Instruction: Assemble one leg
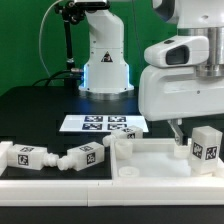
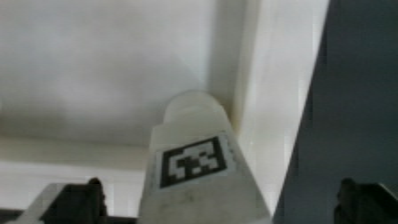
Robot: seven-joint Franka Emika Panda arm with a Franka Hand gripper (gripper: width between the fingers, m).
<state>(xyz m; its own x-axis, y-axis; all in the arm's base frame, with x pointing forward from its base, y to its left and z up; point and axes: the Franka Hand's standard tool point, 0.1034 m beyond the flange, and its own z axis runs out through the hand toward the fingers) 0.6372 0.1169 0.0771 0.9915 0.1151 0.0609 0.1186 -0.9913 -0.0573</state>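
A white leg (image 1: pixel 205 147) with a black-and-white tag stands upright in the near right corner of the white tabletop panel (image 1: pixel 150 168). My gripper (image 1: pixel 190 140) is low over that corner. In the wrist view the leg (image 2: pixel 199 160) stands between my two dark fingers (image 2: pixel 75 203), with a gap showing on each side. My gripper (image 2: pixel 217 208) is open around it. The panel's white floor and rim (image 2: pixel 107 70) fill the wrist view behind the leg.
Two more tagged legs (image 1: pixel 22 157) (image 1: pixel 82 157) lie on the black table at the exterior view's left. A third leg (image 1: pixel 122 143) is by the panel's far left corner. The marker board (image 1: pixel 103 125) lies behind it. The arm's base (image 1: pixel 105 60) stands at the back.
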